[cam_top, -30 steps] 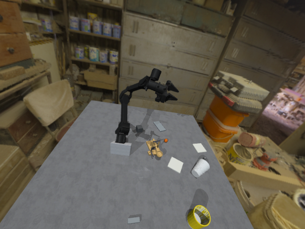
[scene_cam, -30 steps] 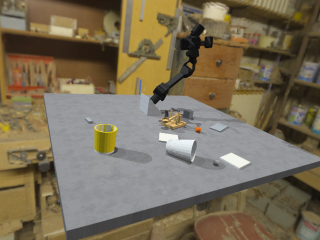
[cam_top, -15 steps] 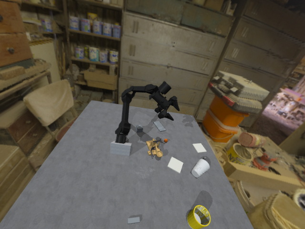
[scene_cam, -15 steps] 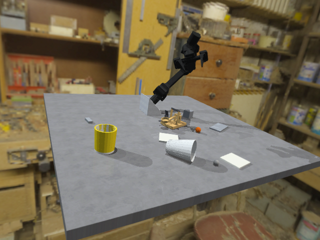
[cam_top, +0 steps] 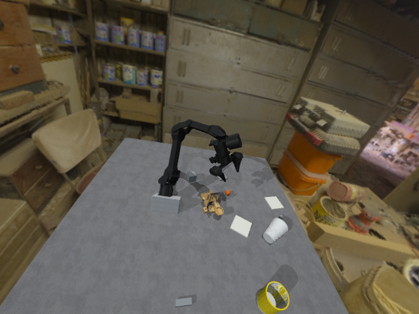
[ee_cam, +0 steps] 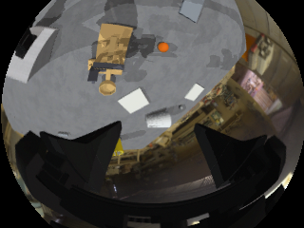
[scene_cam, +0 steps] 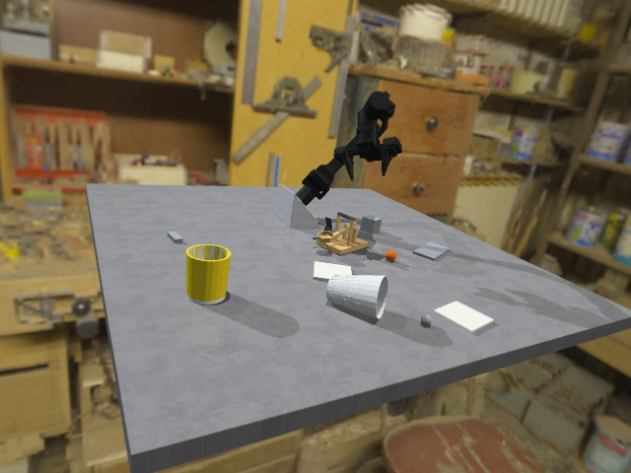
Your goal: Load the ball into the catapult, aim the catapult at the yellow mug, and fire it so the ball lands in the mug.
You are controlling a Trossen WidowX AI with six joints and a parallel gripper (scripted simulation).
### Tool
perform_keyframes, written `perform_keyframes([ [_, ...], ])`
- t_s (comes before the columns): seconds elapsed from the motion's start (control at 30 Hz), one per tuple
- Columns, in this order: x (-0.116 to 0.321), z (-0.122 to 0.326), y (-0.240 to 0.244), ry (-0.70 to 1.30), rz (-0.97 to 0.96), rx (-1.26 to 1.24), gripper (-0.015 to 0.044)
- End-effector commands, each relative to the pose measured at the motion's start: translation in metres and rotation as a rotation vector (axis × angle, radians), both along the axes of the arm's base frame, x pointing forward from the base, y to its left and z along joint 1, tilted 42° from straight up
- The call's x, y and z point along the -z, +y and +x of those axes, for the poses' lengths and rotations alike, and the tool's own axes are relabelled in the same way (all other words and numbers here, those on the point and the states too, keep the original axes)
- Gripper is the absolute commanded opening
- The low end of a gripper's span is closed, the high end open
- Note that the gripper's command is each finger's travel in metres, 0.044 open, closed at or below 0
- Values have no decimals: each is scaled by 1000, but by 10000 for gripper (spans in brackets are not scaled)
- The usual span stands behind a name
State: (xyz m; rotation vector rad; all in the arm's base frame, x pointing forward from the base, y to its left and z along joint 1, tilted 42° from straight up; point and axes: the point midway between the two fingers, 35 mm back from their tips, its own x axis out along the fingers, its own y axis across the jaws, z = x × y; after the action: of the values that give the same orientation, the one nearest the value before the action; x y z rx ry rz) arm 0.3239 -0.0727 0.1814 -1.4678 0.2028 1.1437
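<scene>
An orange ball [cam_top: 227,192] [scene_cam: 390,255] [ee_cam: 163,47] lies on the table beside the catapult. The wooden catapult [cam_top: 211,200] [scene_cam: 342,245] [ee_cam: 117,44] stands near the arm's base, and its round cup [cam_top: 219,211] [scene_cam: 324,236] [ee_cam: 107,87] looks empty. The yellow mug [cam_top: 264,301] [scene_cam: 206,277] [ee_cam: 119,146] stands upright far from the catapult; in the wrist view a finger partly hides it. My gripper [cam_top: 231,175] [scene_cam: 368,176] [ee_cam: 159,125] is open and empty, pointing down, high above the table on the ball's side of the catapult.
A white cup [cam_top: 275,230] [scene_cam: 354,294] lies on its side, with a grey ball [cam_top: 281,217] [scene_cam: 426,320] near it. Two white tiles [cam_top: 241,226] [scene_cam: 463,315] lie flat. A grey cube [cam_top: 191,176] [scene_cam: 371,224], a grey tile [scene_cam: 431,250] [ee_cam: 192,9] and a small grey block [cam_top: 183,301] [scene_cam: 175,236] are also there.
</scene>
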Motion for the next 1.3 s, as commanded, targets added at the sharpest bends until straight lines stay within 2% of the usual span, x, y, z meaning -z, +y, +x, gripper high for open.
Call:
perform_keyframes([
  [0.0, 14, -8, 16, 97, 39, -36, 440],
  [0.53, 58, -67, 79, 563, 186, -208, 440],
  [0.67, 59, -68, 80, 568, 187, -209, 440],
  [0.83, 90, -68, 110, 566, 189, -210, 440],
  [1.27, 103, -68, 122, 566, 188, -209, 440],
])
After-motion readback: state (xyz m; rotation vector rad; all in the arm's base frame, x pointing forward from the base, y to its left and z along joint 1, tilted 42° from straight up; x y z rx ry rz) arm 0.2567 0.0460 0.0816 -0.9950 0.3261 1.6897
